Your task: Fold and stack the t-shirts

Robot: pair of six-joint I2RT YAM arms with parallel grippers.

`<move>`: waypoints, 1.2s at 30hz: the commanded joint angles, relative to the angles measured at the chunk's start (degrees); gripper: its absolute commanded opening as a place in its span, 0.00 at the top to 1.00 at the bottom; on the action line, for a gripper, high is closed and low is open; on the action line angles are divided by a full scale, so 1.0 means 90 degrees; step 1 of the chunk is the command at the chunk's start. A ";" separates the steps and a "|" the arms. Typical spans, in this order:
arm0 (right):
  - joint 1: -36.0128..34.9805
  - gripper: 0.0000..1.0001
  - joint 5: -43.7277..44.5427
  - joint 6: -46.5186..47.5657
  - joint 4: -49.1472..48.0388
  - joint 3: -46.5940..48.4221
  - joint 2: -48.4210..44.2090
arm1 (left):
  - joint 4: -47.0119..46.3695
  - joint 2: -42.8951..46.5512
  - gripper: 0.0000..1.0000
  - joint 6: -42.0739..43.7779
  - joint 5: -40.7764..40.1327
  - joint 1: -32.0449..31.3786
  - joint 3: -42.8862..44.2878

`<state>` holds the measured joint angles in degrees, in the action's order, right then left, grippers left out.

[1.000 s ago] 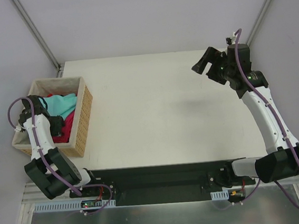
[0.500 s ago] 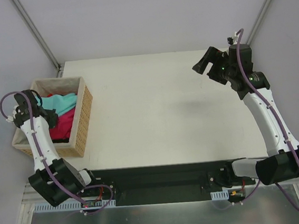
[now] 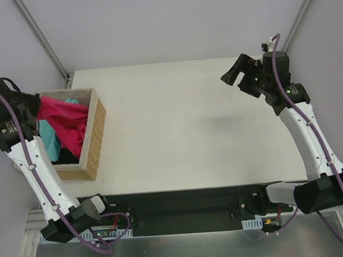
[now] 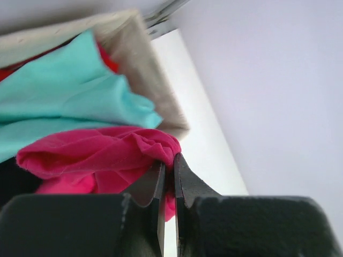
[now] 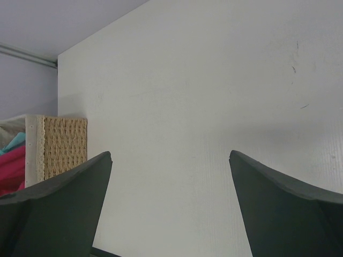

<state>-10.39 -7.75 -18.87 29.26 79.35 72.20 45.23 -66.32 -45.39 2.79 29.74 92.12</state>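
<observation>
- Left pincer [image 4: 168,161] pressed together, pinching a bunched fold of the crimson-magenta soft cloth t-shirt [image 4: 99,155]; in the top view the left pincer [image 3: 34,105] sits over the basket's far left corner.
- Magenta tee [image 3: 64,122] hangs from that pinch and drapes down across the woven wicker rectangular basket [image 3: 96,132], the lower part inside it.
- Light teal cloth t-shirt [image 3: 48,138] lies in the basket, partly under the magenta one, left side; in the left wrist view the teal tee [image 4: 64,101] is crumpled just behind the magenta fold.
- Sliver of red cloth [image 4: 109,60] shows past the teal tee against the basket wall; too little shows to tell its shape.
- Basket sits at the left edge of the white flat surface [image 3: 177,128].
- Right pincer [image 5: 170,156] spread wide, holding nothing; the right pincer [image 3: 237,73] hovers over the far right part of the surface, well apart from the basket [image 5: 61,145].
</observation>
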 commanded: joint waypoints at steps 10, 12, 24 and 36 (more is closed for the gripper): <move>-0.0085 0.04 0.0186 -0.0032 -0.0116 -0.0243 -0.0590 | -0.0689 -0.1751 1.00 0.0639 0.0959 -0.1945 0.5267; -0.0085 0.04 0.0371 -0.0071 -0.0058 -0.0233 -0.0679 | -0.1097 -0.1917 1.00 0.0532 0.1290 -0.2305 0.5594; 0.0012 0.04 0.2831 -0.0501 0.1730 0.0783 -0.1068 | -0.1999 -0.2786 1.00 0.1438 0.0590 -0.6622 0.5137; 0.0071 0.04 0.3371 -0.0315 0.2101 0.0188 -0.1880 | -0.2435 -0.3753 1.00 0.1313 0.0196 -0.7865 0.1438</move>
<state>-10.15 20.62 -22.28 46.63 82.91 56.23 28.45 -98.52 -33.17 5.43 -40.03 114.15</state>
